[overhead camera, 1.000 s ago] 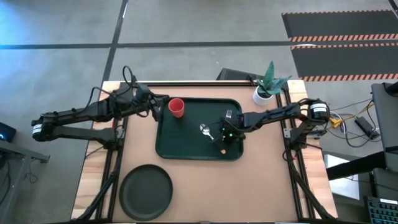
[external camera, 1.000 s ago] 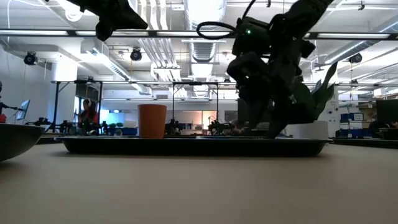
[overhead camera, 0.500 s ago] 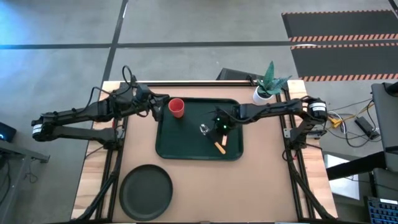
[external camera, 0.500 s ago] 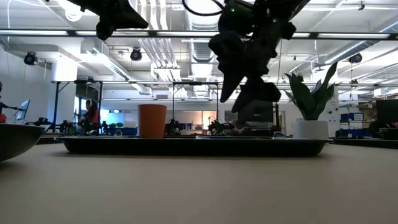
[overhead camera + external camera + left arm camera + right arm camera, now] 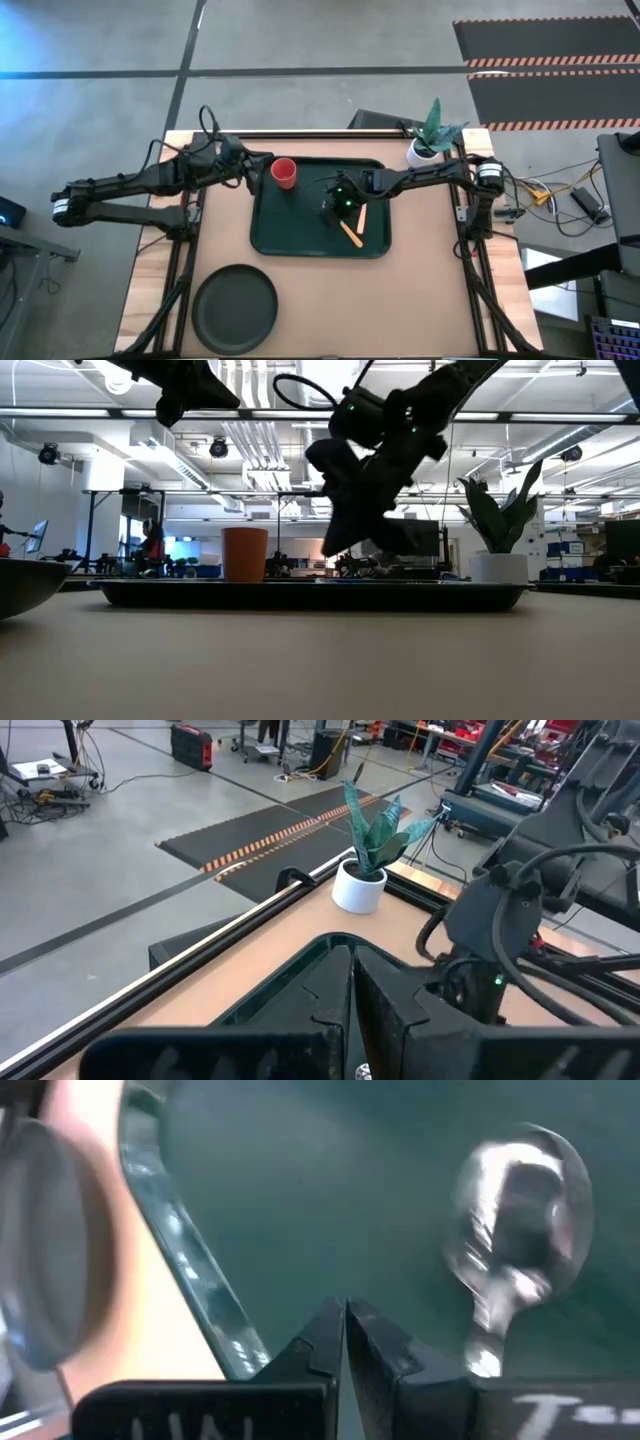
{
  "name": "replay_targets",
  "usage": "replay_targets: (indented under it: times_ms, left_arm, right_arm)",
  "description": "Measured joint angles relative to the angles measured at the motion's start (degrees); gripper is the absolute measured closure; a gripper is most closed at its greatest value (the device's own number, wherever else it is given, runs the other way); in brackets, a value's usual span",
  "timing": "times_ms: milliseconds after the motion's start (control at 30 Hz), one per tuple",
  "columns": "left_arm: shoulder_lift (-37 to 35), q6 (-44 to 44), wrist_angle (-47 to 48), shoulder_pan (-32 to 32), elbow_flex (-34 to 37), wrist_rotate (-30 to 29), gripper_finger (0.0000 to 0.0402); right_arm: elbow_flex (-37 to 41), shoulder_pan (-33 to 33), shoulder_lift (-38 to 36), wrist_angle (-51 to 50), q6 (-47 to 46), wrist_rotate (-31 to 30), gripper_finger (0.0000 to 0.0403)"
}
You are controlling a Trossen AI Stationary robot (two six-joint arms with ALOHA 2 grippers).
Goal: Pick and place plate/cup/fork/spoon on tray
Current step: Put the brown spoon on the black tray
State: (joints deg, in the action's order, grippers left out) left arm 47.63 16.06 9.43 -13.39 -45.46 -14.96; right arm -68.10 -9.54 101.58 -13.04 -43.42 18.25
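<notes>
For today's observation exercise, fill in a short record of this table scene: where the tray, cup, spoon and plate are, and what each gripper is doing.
tray: dark green, middle of the table
cup: red, upright in a far corner of the tray
spoon: lying on the tray, orange handle visible
plate: on the table, off the tray, near edge
fork: on the tray, handle visible beside the spoon's
right gripper: shut, empty, above the tray
left gripper: shut, empty, beside the cup

— Where is the right arm?
— Stretched from three o'clock toward centre; its right gripper [image 5: 333,203] hangs raised, fingers [image 5: 325,1342] pressed together, gripping nothing.

— And the left?
— Reaching in from nine o'clock; the left gripper [image 5: 256,169] is held high, jaws closed; fingers [image 5: 335,990] meeting.
</notes>
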Motion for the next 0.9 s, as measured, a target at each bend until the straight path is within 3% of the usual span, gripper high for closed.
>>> replay_targets:
  times_ms: [267, 400, 633, 900]
  left_arm:
    - [0.26, 0.09, 0.02, 0.02, 0.01, 0.0, 0.0402]
    - [0.25, 0.1, 0.02, 0.07, 0.01, 0.0, 0.0402]
    - [0.25, 0.14, 0.06, 0.04, 0.01, 0.58, 0.0402]
    - [0.25, 0.12, 0.07, 0.04, 0.01, 1.22, 0.0402]
  right_arm:
    - [-4.6, -0.91, 8.85, 0.89, 1.66, 2.31, 0.0394]
    - [-9.41, -1.7, 12.41, -4.07, 5.03, 2.46, 0.0394]
    - [-17.72, -3.09, 14.69, -17.94, 13.17, -1.74, 0.0394]
    - [-19.6, -6.32, 14.07, -23.61, 16.5, -7.9, 0.0394]
